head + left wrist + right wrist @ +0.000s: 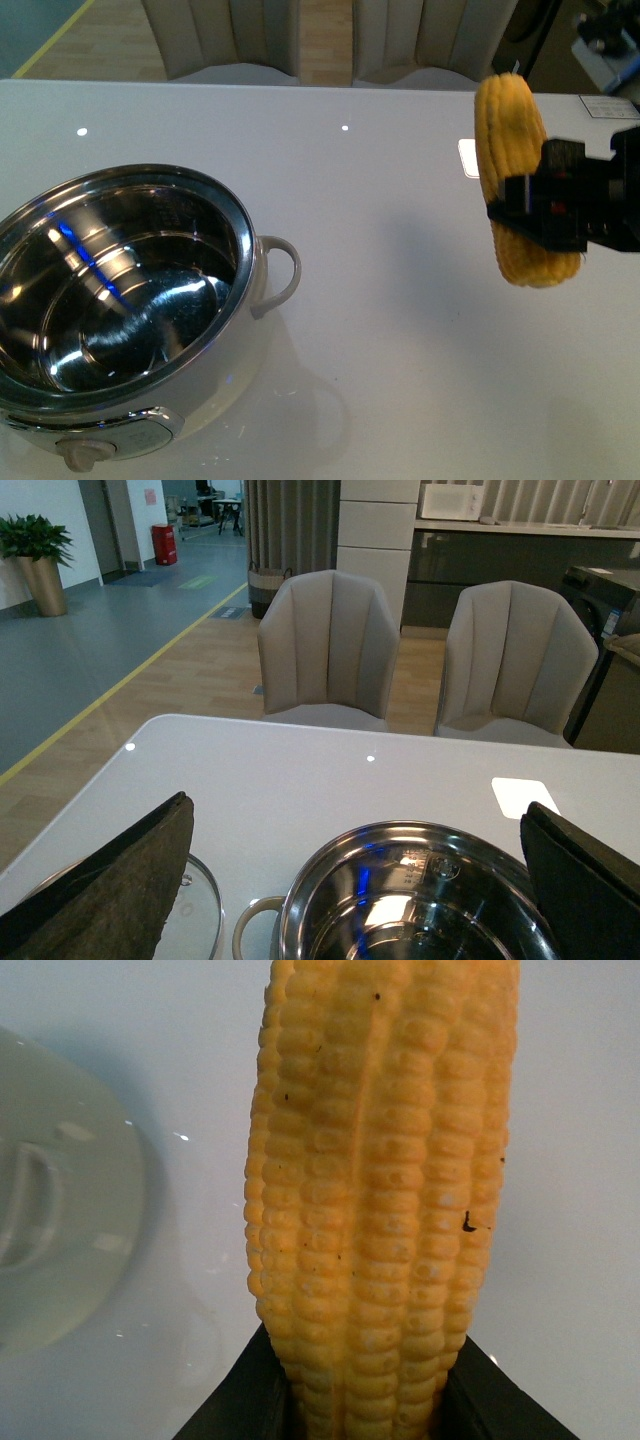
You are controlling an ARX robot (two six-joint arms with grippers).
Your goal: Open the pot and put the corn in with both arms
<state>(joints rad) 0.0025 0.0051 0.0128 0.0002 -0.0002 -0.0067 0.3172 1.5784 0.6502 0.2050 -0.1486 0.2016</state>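
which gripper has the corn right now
The right gripper: its jaws are clamped on the corn, held upright above the table. The left gripper is open and empty, the pot showing between its spread fingers.

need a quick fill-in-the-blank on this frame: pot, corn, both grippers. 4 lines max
1. The right gripper is shut on the ____.
2. The pot stands uncovered, without its ____.
3. The left gripper holds nothing and is ____.
4. Inside, the pot is ____.
Missing words: corn; lid; open; empty.
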